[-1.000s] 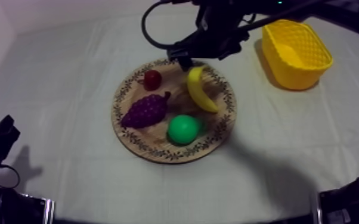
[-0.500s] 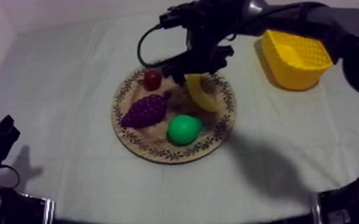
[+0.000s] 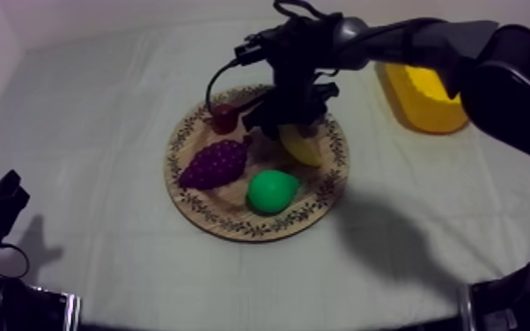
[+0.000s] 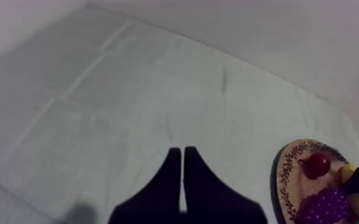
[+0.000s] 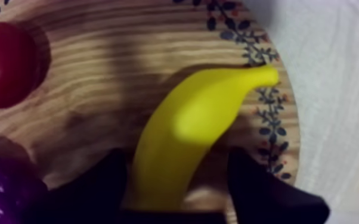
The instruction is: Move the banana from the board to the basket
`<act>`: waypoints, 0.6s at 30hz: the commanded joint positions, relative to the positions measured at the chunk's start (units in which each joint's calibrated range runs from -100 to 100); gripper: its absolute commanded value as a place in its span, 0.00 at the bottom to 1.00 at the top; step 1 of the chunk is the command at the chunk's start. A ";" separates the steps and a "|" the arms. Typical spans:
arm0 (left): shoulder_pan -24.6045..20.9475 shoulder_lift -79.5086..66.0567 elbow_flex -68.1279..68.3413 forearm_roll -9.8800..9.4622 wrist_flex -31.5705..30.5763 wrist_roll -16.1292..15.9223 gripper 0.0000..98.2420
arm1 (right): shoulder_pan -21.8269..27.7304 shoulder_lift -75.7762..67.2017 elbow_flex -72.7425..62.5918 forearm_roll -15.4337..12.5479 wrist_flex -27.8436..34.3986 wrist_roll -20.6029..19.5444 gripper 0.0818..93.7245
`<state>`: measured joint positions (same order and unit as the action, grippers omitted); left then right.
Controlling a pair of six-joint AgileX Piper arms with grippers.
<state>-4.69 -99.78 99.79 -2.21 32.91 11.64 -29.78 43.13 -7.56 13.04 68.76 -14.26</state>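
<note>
The banana (image 3: 305, 147) (image 5: 188, 128) lies on the right half of the round wooden board (image 3: 233, 220) (image 5: 98, 65). My right gripper (image 3: 288, 123) (image 5: 177, 156) is down over the banana's far end, open, with one black finger on each side of the fruit; a gap shows at one side. The yellow basket (image 3: 427, 104) stands at the back right, partly hidden behind my right arm. My left gripper (image 3: 0, 211) (image 4: 182, 151) rests low at the left over bare cloth, its fingers together in a narrow wedge.
Also on the board are a small red fruit (image 3: 223, 119) (image 5: 3, 62), a bunch of purple grapes (image 3: 214, 164) and a green pear (image 3: 271, 191). In the left wrist view the board's rim (image 4: 282, 179) is off to the side.
My right gripper has come down from the board's far rim onto the banana, and the arm now reaches farther across the basket. The left arm has not moved.
</note>
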 commanded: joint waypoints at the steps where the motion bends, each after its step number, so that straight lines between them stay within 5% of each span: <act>1: 0.02 -0.05 -0.01 0.03 -0.01 0.01 0.00 | -0.02 0.33 -0.05 0.08 0.12 -0.18 0.28; 6: 0.02 -0.05 -0.01 0.03 -0.01 -0.02 0.00 | -0.05 0.09 0.46 0.63 0.42 -0.58 0.11; 18: 0.02 -0.05 -0.01 0.03 -0.01 -0.01 0.00 | 2.91 -10.14 1.94 3.20 2.04 -1.01 0.07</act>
<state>-4.69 -99.78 99.79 -2.21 32.91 11.64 -27.31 35.17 -5.75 15.63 71.09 -15.13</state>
